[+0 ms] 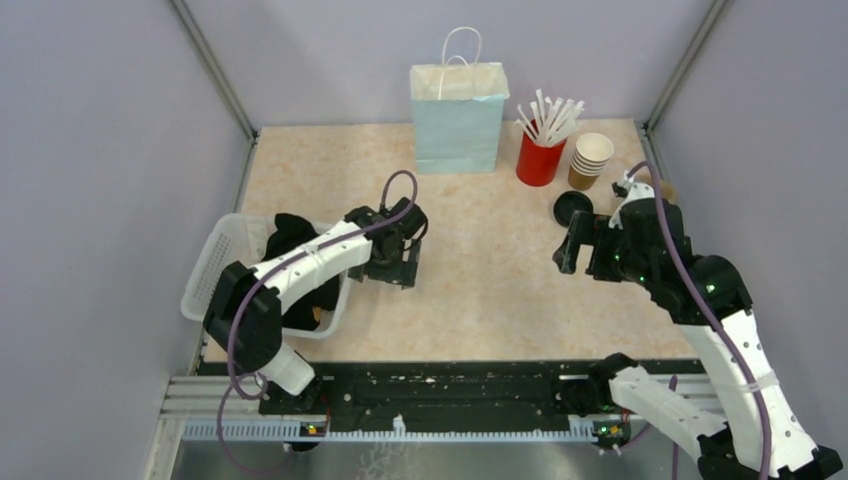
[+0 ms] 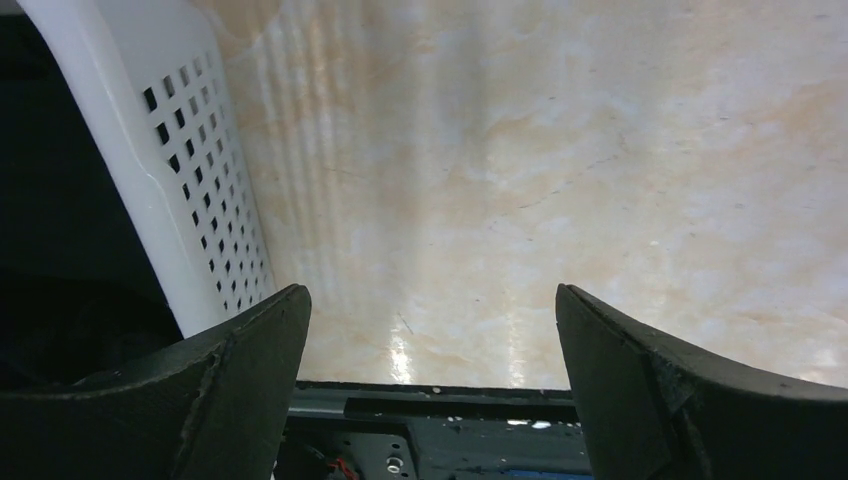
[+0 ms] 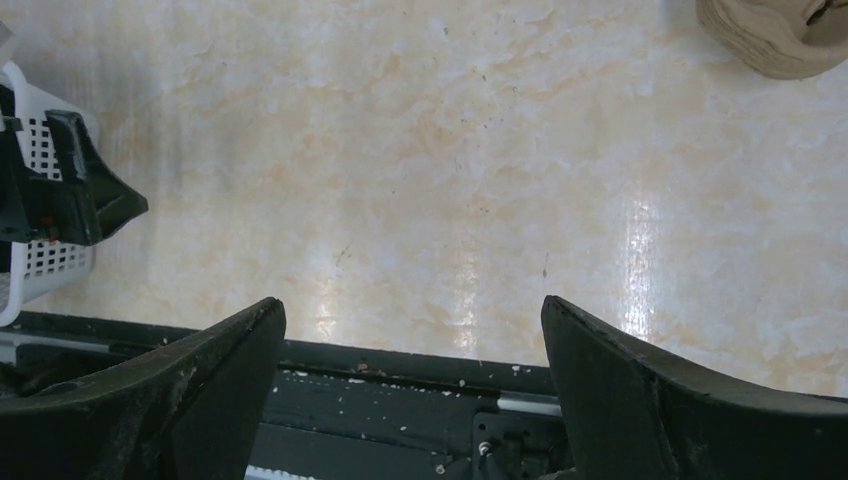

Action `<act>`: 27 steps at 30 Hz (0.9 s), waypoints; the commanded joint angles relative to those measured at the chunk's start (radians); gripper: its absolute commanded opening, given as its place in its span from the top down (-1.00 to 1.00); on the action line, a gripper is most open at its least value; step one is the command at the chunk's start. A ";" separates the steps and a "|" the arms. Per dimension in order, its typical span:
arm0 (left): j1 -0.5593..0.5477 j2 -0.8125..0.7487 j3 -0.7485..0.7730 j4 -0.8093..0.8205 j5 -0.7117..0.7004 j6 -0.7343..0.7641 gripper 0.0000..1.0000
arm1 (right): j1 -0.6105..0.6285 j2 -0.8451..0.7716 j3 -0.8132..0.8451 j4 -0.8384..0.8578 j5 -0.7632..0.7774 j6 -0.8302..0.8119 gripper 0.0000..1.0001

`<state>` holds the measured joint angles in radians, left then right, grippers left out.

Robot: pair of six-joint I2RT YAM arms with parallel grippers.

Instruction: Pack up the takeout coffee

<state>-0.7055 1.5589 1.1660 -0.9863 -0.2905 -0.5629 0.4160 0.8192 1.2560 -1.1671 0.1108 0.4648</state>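
Beige marbled tabletop (image 1: 480,280) below, my left fingers (image 2: 230,390) and right fingers (image 3: 190,390) spread wide and empty, stacked brown kraft-paper cups (image 1: 590,160) back-right beside the red straw cup (image 1: 538,162), so a careless reach could topple either.

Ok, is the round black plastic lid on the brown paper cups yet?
No, the round black plastic lid lies on the table near the stack of brown paper cups.

The bag (image 1: 458,125) is pale blue, the straw cup (image 1: 539,162) red, the paper cups (image 1: 590,163) brown, the lid (image 1: 573,208) black.
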 commanded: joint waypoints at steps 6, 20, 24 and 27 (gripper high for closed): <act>-0.031 -0.156 0.180 0.140 0.299 0.024 -0.97 | -0.026 0.169 0.009 0.138 0.126 -0.064 -0.97; -0.032 -0.188 0.204 0.296 0.414 0.275 -0.97 | -0.411 0.760 0.326 0.483 0.191 -0.003 -0.60; -0.032 -0.175 0.180 0.357 0.426 0.357 -0.97 | -0.413 0.912 0.451 0.504 0.268 -0.036 -0.48; -0.032 -0.132 0.219 0.329 0.401 0.417 -0.97 | -0.413 1.029 0.572 0.477 0.337 -0.061 -0.37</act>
<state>-0.7357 1.3796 1.3533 -0.7010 0.1135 -0.2657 0.0124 1.7435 1.6783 -0.7197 0.3176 0.4431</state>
